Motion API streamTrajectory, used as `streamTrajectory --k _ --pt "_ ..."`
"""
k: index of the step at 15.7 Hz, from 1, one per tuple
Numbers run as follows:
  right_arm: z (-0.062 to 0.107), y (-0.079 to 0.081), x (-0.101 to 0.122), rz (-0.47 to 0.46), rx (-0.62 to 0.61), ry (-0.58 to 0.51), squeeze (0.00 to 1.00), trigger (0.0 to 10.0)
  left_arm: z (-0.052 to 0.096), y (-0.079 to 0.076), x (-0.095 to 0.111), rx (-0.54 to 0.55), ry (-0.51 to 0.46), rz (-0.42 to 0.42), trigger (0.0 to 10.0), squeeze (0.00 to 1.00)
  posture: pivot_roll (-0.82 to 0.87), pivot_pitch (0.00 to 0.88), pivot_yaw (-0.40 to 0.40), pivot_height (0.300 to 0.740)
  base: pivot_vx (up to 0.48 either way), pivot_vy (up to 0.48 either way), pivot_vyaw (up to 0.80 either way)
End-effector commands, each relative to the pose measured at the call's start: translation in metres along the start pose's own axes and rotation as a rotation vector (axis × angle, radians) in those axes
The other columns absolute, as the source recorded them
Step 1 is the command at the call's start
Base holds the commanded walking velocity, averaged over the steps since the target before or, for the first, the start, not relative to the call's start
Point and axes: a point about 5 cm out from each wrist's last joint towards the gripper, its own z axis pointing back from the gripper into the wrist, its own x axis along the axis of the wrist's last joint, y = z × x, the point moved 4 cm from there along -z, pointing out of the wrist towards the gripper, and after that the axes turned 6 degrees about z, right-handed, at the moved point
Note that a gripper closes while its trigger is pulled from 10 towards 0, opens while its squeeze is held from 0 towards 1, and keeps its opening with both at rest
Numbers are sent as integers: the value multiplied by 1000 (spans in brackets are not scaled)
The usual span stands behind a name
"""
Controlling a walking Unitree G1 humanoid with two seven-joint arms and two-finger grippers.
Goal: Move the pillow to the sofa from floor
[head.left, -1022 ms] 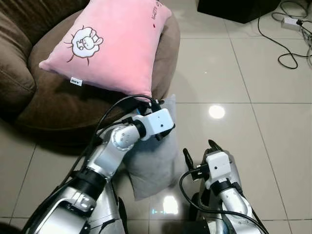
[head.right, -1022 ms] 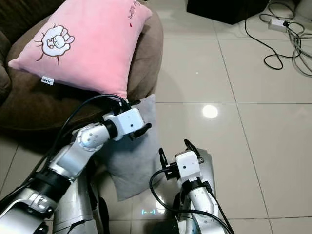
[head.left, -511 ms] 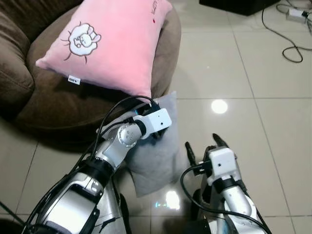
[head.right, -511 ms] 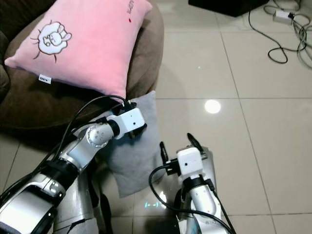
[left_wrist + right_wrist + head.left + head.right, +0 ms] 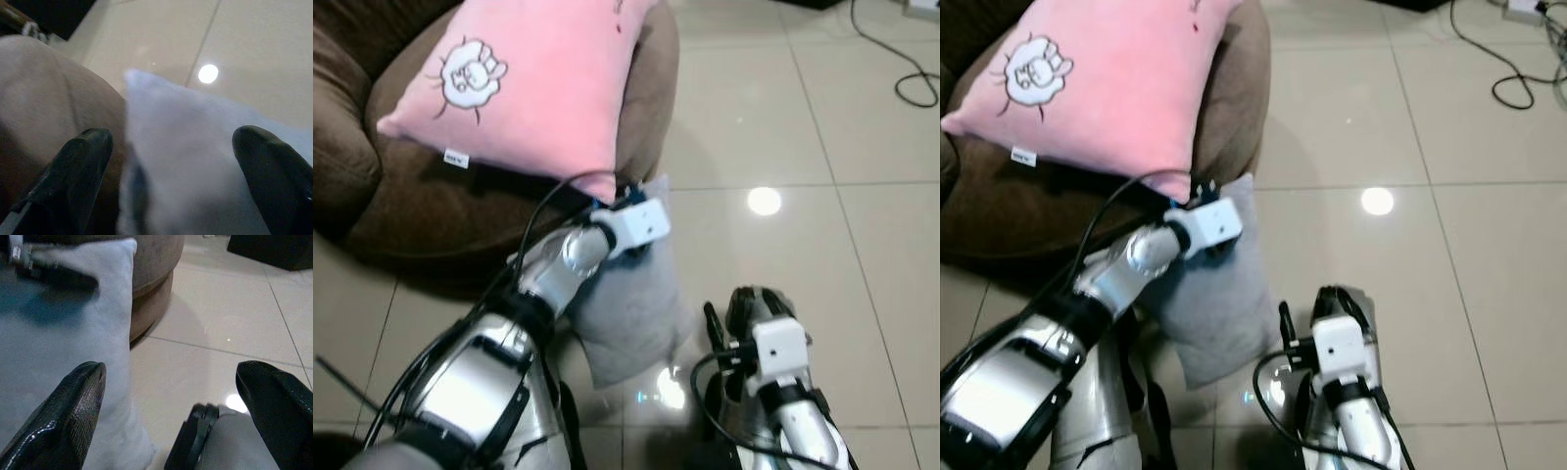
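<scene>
A grey pillow (image 5: 631,313) stands on the tiled floor and leans against the front of the brown sofa (image 5: 431,206). My left gripper (image 5: 173,142) is at the pillow's upper edge, right by the sofa. It is open, and the grey fabric (image 5: 195,147) lies between its two fingers. In the left eye view its white wrist housing hides the fingers. My right gripper (image 5: 171,377) is low and to the right of the grey pillow (image 5: 63,357). It is open and holds nothing.
A large pink pillow (image 5: 529,88) with a sheep drawing lies on the sofa seat, just above the left gripper. Glossy beige tiles stretch to the right. A black cable (image 5: 901,69) lies at the far right, and a dark cabinet (image 5: 274,252) stands beyond.
The camera has shifted, so the whole scene sits a little differently. My left gripper has reached further toward the grey pillow's top edge by the sofa. The right arm sits lower in the picture.
</scene>
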Motion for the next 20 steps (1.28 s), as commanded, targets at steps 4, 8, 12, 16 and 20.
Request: streamTrajectory --k 4,8,12,16,20 --pt "5 3 -1 -6 -11 25 0 10000 -2 -1 -8 -8 53 -42 10000 0 -101 291 99 429 0 0 0" --pt "8 3 9 -11 -15 14 0 10000 -1 -38 -34 -162 179 -76 10000 0 -105 298 105 429 0 0 0" --pt "15 2 19 -11 -19 7 0 10000 1 -49 -44 -199 236 -109 10000 0 -122 300 107 429 0 0 0" --pt "19 4 24 -13 -26 24 0 10000 1 -61 -45 -218 231 -148 10000 1000 -140 310 113 429 0 0 0" --pt "23 6 22 -16 -29 45 0 10000 7 -71 -56 -218 262 -48 10000 1000 -154 338 116 429 0 0 0"
